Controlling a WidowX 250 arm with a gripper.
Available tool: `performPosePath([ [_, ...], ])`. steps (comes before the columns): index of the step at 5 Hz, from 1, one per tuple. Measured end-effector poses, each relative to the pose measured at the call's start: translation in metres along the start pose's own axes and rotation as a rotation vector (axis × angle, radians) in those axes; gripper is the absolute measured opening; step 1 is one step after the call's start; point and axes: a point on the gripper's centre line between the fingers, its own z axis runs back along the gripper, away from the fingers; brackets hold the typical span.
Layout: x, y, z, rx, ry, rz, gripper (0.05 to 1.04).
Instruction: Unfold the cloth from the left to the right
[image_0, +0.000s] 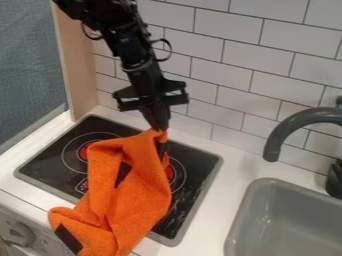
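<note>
Where nubbly orange cloth (137, 205) droops over the glassy stovetop (52, 162), the jaws seem clamped on its peak.

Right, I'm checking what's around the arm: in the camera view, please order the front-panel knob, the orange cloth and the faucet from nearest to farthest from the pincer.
1. Orange cloth: held in the pincer, hanging below it.
2. Faucet: off to the picture's right.
3. Knob: at the picture's lower left.

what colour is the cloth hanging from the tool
The cloth is orange, seen best in the camera view.
</note>
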Motion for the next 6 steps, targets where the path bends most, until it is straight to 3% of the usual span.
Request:
performPosePath([
  [4, 0.028, -0.053, -0.061, -0.055, 0.054, -0.092, 0.048],
  [6, 0.029, -0.056, -0.086, -0.035, 0.08, -0.101, 0.048],
])
